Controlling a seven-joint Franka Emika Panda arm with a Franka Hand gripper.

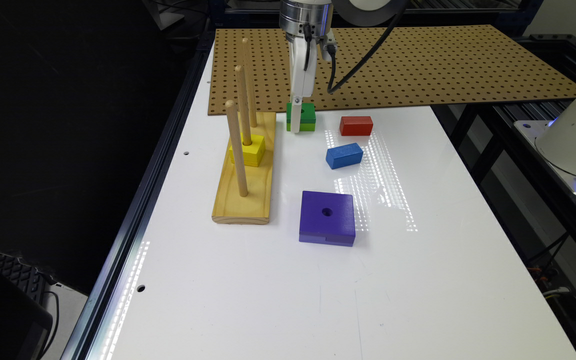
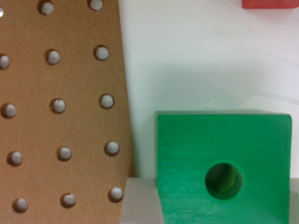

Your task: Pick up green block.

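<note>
Wood, rigid and light, is judged for the green block point(image 1: 302, 117), seen beside the pegboard point(image 1: 418, 65) at twelve o'clock from the purple block point(image 1: 327, 217). Flat opposite sides should be gripped; gripper point(image 1: 296, 122) fingers are spread around it, seemingly not clamped.

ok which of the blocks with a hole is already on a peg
The yellow block, threaded on the middle peg of the wooden base. The green block lies on a lime-green block and the purple block lies on the table.

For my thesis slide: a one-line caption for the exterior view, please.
Panda end effector lowered onto the green block beside the wooden peg stand on the white table.
</note>
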